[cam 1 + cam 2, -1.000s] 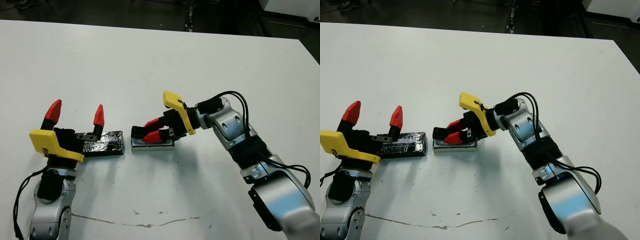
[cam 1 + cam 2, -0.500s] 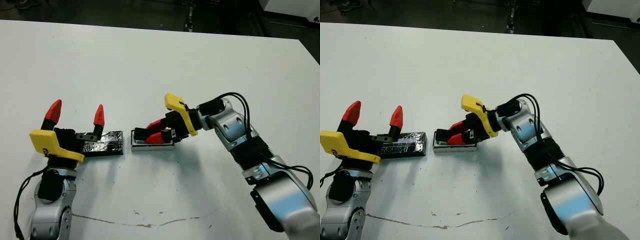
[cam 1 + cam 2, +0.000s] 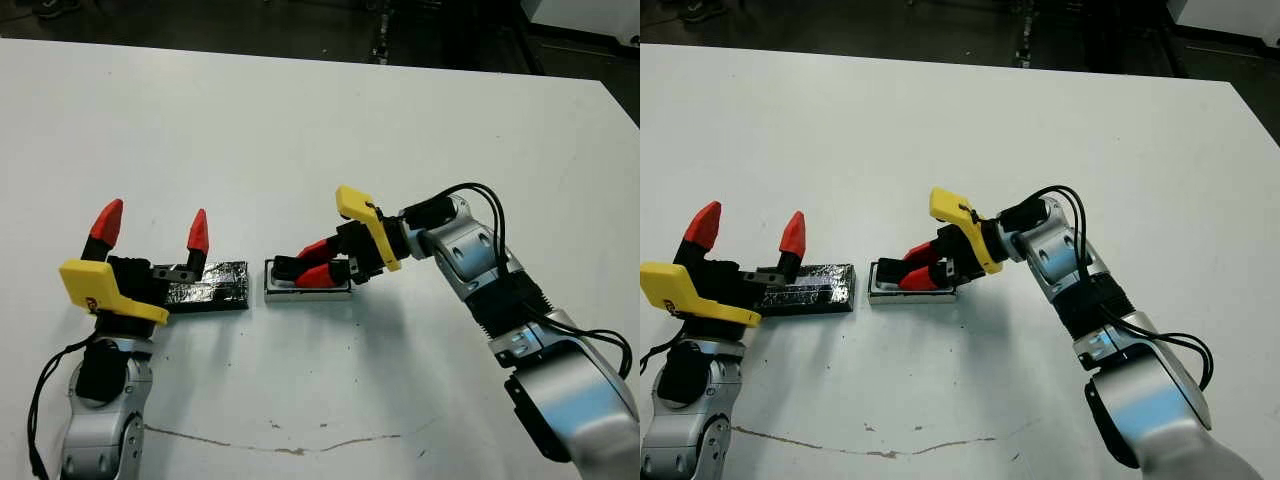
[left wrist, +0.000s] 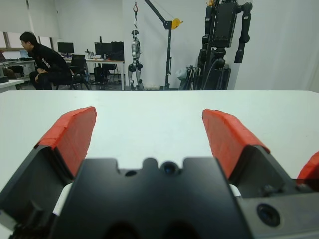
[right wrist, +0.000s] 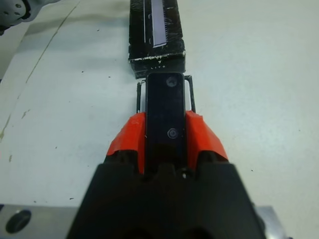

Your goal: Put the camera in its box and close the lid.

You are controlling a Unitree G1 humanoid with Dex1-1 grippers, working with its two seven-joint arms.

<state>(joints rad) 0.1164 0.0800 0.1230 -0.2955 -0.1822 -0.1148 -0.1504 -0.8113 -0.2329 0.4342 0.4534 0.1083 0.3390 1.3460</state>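
Observation:
My right gripper [image 3: 314, 264] is shut on the camera [image 5: 166, 110], a glossy black bar gripped between both red fingers [image 5: 126, 143]. The camera slants down over the box [image 3: 306, 294], a small white-rimmed tray near the table's middle. The camera's free end [image 3: 283, 268] sits low at the box's left end; whether it touches the box I cannot tell. The lid [image 3: 207, 285], a crinkly black slab, lies flat just left of the box. My left gripper [image 3: 152, 228] is open and holds nothing, hovering at the lid's left end with its fingers [image 4: 73, 131] spread wide.
The white table [image 3: 320, 130] stretches back to a dark floor edge. A thin crack line [image 3: 270, 445] marks the table near its front. In the left wrist view a seated person [image 4: 44, 60] and robot stands show far beyond the table.
My right gripper has barely moved with the camera, and the camera's free end is still at the box's left end. The left arm and the lid have not moved.

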